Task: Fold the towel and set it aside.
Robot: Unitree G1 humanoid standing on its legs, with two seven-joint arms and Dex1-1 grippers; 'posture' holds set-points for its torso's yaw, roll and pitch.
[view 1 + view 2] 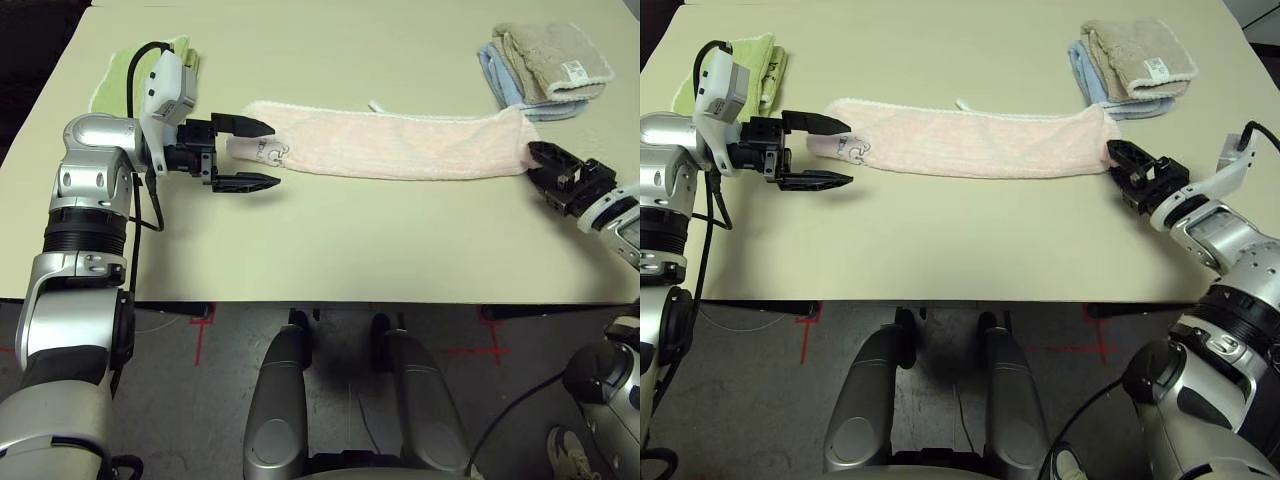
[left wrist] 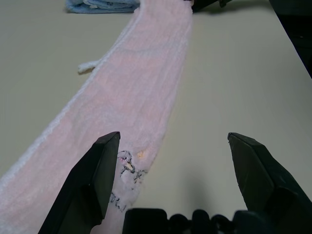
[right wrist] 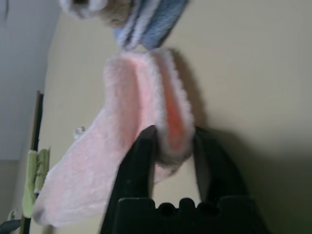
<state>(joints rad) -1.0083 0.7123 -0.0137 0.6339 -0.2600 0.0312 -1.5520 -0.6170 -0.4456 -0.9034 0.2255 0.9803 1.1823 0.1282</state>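
Mid-grasp for second fold: right gripper (image 3: 173, 146) pinching end of long pale pink terry towel (image 1: 400, 145); left gripper (image 1: 258, 155) gaping at logo end, waiting above the table.

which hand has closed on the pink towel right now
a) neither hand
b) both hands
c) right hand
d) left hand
c: the right hand pinches the end of the pink towel between its fingers, while the left hand stands open at the logo end, one finger over the cloth and one beside it.
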